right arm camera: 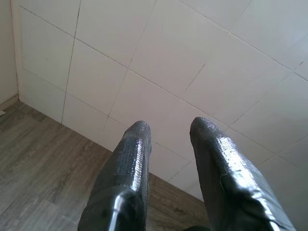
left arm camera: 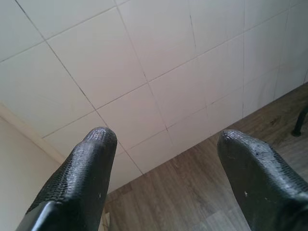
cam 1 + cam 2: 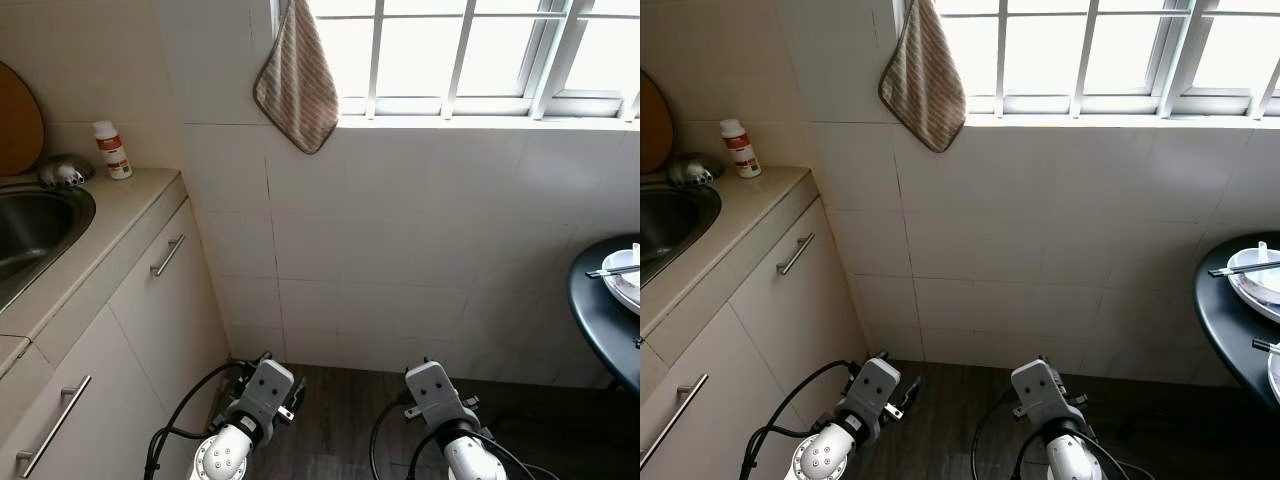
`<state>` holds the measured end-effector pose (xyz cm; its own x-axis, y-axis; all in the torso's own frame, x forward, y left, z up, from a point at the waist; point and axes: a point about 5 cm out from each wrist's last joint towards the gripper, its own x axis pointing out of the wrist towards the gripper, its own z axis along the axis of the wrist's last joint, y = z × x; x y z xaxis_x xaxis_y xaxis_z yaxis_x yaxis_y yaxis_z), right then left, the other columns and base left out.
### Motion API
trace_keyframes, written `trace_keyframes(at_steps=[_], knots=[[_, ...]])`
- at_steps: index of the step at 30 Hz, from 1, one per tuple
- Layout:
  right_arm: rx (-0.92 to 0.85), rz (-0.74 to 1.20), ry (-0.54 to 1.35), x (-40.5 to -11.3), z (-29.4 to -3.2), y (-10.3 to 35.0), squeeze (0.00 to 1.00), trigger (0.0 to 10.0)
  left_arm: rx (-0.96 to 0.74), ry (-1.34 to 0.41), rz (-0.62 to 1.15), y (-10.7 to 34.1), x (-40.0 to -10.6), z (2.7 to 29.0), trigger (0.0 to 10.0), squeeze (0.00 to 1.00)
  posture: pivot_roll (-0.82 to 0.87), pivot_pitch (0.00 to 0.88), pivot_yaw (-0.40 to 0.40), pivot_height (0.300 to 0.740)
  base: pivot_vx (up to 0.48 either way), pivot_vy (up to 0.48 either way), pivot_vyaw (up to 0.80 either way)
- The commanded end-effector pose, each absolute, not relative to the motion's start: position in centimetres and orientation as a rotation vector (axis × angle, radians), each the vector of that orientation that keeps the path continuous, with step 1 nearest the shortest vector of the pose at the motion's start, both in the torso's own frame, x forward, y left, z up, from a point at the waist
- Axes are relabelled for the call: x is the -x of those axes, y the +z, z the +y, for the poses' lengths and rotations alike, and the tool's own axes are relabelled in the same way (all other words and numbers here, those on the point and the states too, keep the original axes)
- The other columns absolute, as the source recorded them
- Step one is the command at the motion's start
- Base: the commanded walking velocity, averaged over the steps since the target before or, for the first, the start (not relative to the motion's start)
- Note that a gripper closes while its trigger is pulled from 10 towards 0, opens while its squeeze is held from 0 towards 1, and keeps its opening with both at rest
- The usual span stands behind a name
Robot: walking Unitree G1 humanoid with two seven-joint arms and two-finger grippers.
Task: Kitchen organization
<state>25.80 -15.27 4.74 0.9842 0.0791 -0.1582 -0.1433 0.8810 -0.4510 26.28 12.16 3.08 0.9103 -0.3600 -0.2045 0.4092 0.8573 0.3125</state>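
Note:
Both arms hang low in front of me over the dark wood floor [image 3: 340, 400], facing a white tiled wall. My left gripper [image 2: 166, 139] is open wide with nothing between its fingers. My right gripper [image 1: 168, 127] is open by a narrow gap and also holds nothing. A small white bottle with a red label [image 3: 112, 150] stands on the beige counter [image 3: 120, 205] at the left, beside a metal sink strainer [image 3: 63, 173]. White plates [image 3: 622, 282] with chopsticks across them lie on a black round table [image 3: 597, 305] at the right.
A steel sink [image 3: 30, 225] is set into the counter, over cabinet doors with metal handles [image 3: 167, 255]. A wooden board [image 3: 18, 120] leans on the wall at the far left. A striped towel [image 3: 297, 80] hangs at the left edge of the barred window [image 3: 450, 50].

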Motion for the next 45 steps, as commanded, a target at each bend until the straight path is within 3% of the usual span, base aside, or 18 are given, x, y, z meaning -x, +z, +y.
trace_keyframes(at_steps=[1,33,45], knots=[[0.474,0.130,0.115,-25.73,-15.19,4.95,0.00,10.0,-0.361,-0.417,0.153,2.90,-26.28,12.00,10.0,0.00,-0.05,0.000,0.013,0.740,0.000,0.000,0.00],[0.483,0.142,0.123,-25.89,-15.27,4.68,0.00,10.0,-0.334,-0.427,0.161,2.76,-26.52,11.72,10.0,0.00,-0.05,0.000,0.003,0.740,0.000,-0.064,0.00],[0.490,0.140,0.125,-26.04,-15.16,4.64,0.00,10.0,-0.323,-0.417,0.166,2.65,-26.64,11.83,10.0,0.00,-0.04,0.000,0.005,0.740,0.000,-0.364,0.00]])
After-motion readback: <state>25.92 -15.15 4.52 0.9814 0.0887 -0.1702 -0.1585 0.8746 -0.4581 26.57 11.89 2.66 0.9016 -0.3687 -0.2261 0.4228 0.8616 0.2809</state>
